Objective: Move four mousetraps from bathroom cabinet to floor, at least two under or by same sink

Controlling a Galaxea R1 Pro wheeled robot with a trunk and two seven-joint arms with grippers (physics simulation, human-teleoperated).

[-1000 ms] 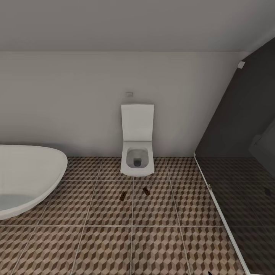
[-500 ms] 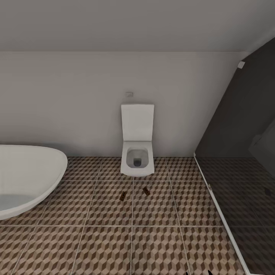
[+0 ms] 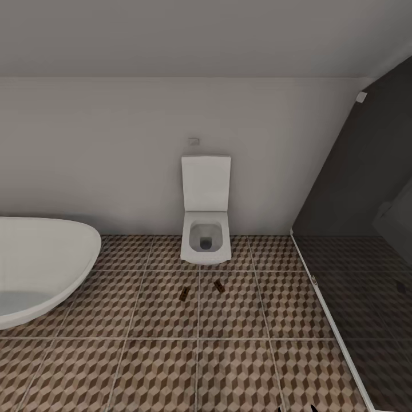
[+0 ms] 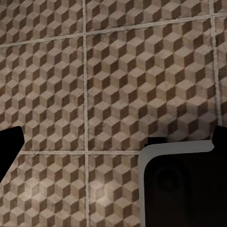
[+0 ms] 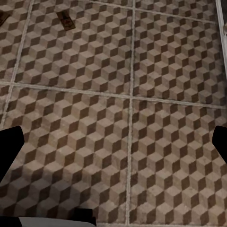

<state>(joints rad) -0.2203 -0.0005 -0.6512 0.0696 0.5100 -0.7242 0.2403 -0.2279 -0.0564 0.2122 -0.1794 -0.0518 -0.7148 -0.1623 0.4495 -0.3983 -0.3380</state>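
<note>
Floor: big square bathroom floor tiles (image 3: 154, 366) printed with brown, beige and white cubes, pale grout lines, spread right across the head view.
Mousetraps: two small flat brown wooden mousetraps lie on those tiles, just in front of the toilet — one (image 3: 183, 294) nearer the bathtub side, the other (image 3: 218, 285) beside it, near each other but apart.
Right wrist view: one brown trap (image 5: 65, 21) shows on the tiles, and a sliver of a second (image 5: 3, 18) is at the picture's edge.
Toilet: white wall-hung toilet (image 3: 206, 229) with its lid up, against the pale wall.
Bathtub: rounded white bathtub (image 3: 40, 269) off to the left.
Shower: dark glass shower screen (image 3: 366, 240) on the right.
Left jaws: black fingertips (image 4: 9, 146) at both sides of the wrist picture, spread wide, nothing between them but tile and part of my own base.
Right jaws: black fingertips (image 5: 10, 144) well apart too, holding nothing.
</note>
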